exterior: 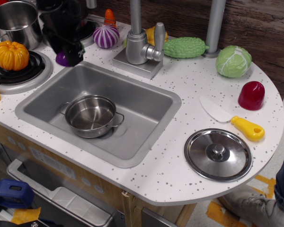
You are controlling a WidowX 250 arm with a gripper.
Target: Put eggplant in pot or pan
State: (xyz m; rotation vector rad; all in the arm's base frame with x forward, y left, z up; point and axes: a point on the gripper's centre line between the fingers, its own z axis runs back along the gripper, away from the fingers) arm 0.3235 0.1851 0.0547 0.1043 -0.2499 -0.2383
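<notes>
My black gripper [69, 51] is at the back left, over the counter between the left burner and the sink's back left corner. It is shut on the eggplant [62, 58], whose glossy purple end shows under the fingers; its stem is hidden. A small steel pot [91, 115] stands empty in the sink [142, 101], in front of and to the right of the gripper. A taller steel pot [16, 21] stands at the back left corner.
An orange pumpkin [11, 54] sits on the left burner. A striped purple onion [106, 36] and the faucet [139, 40] are right of the gripper. A green gourd [184, 47], cabbage [233, 60], red piece [251, 95], knife [232, 119] and lid [218, 154] lie on the right.
</notes>
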